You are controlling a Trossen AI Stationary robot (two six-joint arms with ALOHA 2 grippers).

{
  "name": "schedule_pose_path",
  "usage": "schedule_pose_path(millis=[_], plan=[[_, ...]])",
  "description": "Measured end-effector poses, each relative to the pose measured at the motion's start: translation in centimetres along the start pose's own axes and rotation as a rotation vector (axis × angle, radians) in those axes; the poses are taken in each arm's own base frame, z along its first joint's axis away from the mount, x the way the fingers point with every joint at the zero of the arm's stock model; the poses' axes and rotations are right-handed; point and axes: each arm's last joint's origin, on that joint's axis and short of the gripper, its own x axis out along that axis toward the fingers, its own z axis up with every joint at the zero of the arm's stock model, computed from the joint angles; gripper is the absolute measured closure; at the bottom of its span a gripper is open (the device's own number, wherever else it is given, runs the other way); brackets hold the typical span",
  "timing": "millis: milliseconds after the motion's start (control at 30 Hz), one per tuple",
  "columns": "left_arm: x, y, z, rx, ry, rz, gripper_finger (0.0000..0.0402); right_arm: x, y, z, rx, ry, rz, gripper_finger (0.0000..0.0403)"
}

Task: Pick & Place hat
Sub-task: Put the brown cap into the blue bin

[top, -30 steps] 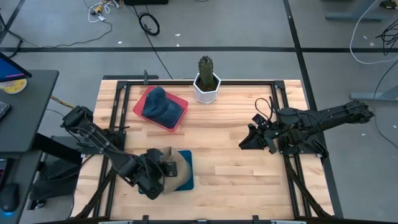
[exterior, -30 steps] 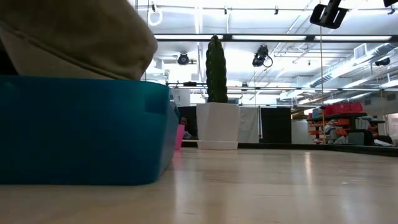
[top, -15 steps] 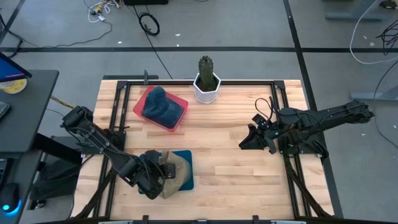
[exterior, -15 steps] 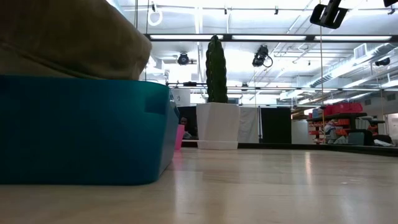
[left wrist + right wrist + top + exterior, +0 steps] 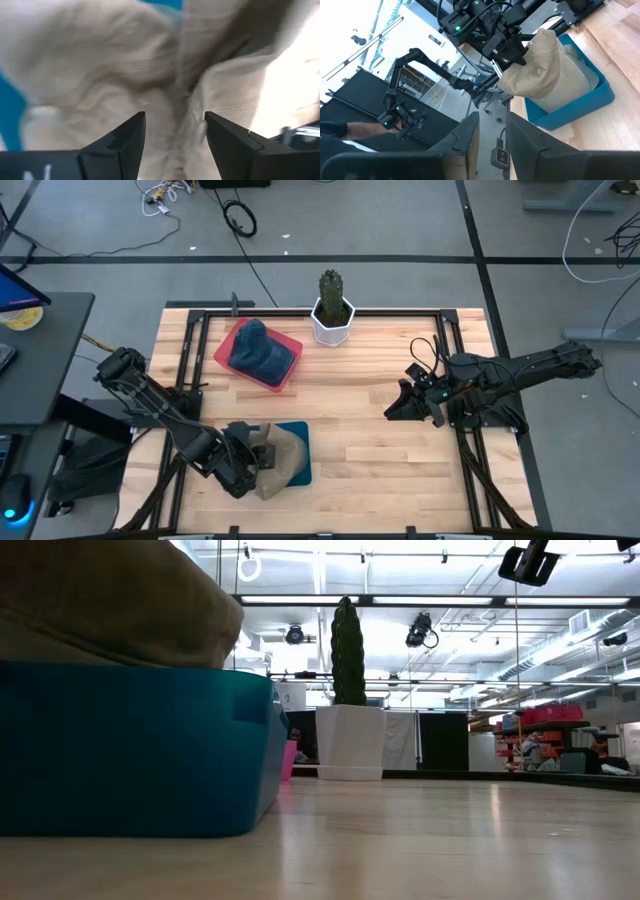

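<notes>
High view: tan hat (image 5: pixel 283 462) is lying in the blue bin (image 5: pixel 301 442) at the tabletop's (image 5: pixel 360 430) near-left side. Left claw (image 5: pixel 262 457) is sitting at the hat's left edge, fingers spread partway with fabric between them. Right claw (image 5: pixel 398 406) is waiting at right, narrowly parted, holding nothing.

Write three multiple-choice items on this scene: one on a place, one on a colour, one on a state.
1. Where does the tan hat lie?
A. in the blue bin
B. in the red tray
C. on bare table

2. What colour is the tray holding the dark blue hat?
A. green
B. red
C. white

3. How does the left hand stand?
A. shut on the cactus
B. fingers parted at the tan hat
C. off the table

Key: 1 A, the hat drapes over the bin; 2 B, its rim shows red; 3 B, a gap shows between the fingers.
</notes>
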Motion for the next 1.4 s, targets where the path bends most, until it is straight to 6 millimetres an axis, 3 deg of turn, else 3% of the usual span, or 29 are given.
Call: schedule_pose_path(millis=[400,600,1033,1400], plan=[[-0.3,2.1,0.7,0.076,0.009,0.274,0.0253,0.0,0.0,0.0,-0.015,0.004,-0.004,0.0305],[-0.2,2.3,0.9,0.092,-0.030,0.299,0.0277,0.2,-0.1,0.0,-0.020,0.001,-0.013,0.0305],[3.7,2.4,-0.8,0.155,-0.048,0.384,0.0285,0.6,-0.4,-0.2,-0.001,0.016,-0.029,0.0305],[5.8,1.9,0.3,0.193,0.002,0.495,0.0285,0.6,-0.4,-0.2,-0.003,0.016,-0.029,0.0305]])
